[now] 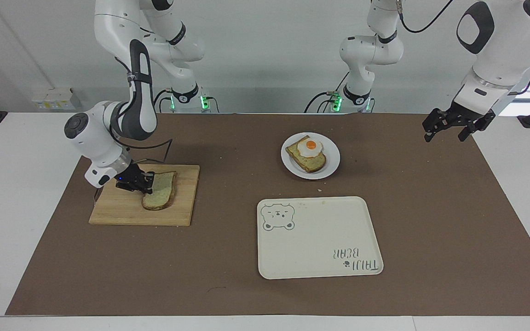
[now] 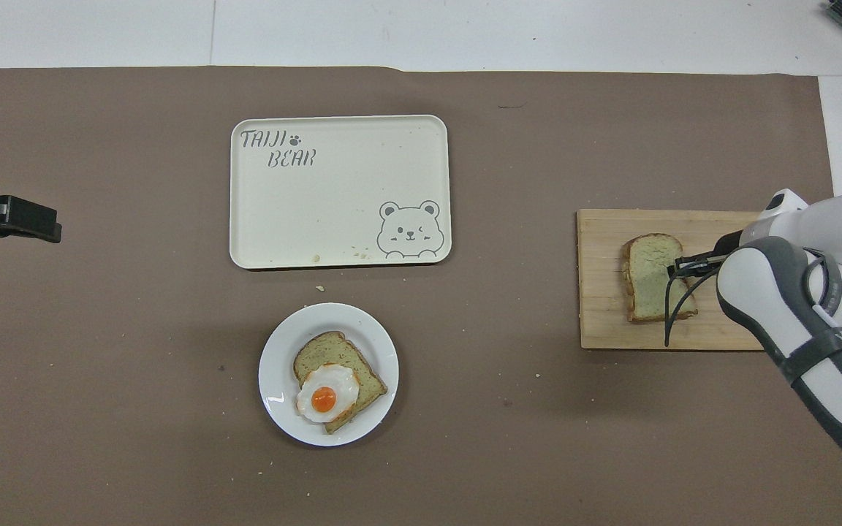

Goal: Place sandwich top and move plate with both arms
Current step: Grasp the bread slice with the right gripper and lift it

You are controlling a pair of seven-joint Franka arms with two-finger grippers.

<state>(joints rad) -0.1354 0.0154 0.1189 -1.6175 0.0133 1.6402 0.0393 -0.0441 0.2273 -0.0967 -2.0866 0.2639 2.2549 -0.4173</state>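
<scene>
The sandwich top (image 1: 161,198), a plain pale bread slice, lies on a wooden cutting board (image 1: 122,212) toward the right arm's end of the table. It also shows in the overhead view (image 2: 645,281). My right gripper (image 1: 144,183) is low at the board and shut on the slice's edge; in the overhead view the right gripper (image 2: 677,267) reaches over that edge. The white plate (image 1: 332,158) holds a toast slice with a fried egg (image 1: 310,151) mid-table, near the robots. My left gripper (image 1: 446,128) waits open, raised over the mat at its own end.
A cream bear-printed tray (image 1: 315,239) lies farther from the robots than the plate; in the overhead view the tray (image 2: 340,197) is beside the board (image 2: 600,321). Crumbs dot the brown mat (image 1: 430,207).
</scene>
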